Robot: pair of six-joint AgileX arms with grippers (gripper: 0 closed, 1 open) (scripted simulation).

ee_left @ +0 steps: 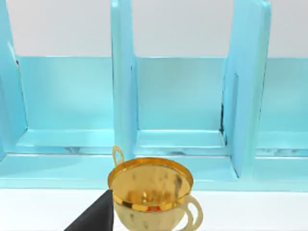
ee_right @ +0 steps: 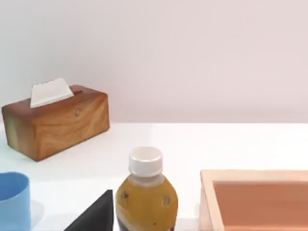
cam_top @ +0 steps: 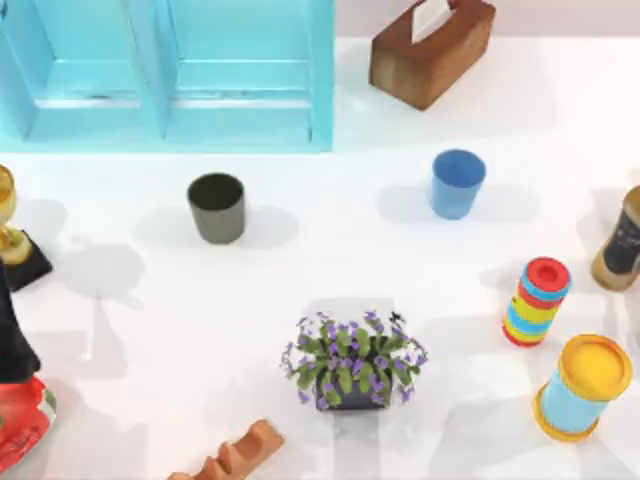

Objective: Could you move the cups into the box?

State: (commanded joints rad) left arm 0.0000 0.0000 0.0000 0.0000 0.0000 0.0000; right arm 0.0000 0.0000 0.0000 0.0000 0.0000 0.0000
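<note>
Top view: both cups (cam_top: 216,207) outside box (cam_top: 322,75)

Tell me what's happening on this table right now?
Nothing is being handled yet. The olive-grey cup and the blue cup both stand upright on the white table, just in front of the light-blue box, whose compartments hold no cup so far. Neither cup has been moved in. A tissue box, a potted plant and a gold trophy stand around them.
</note>
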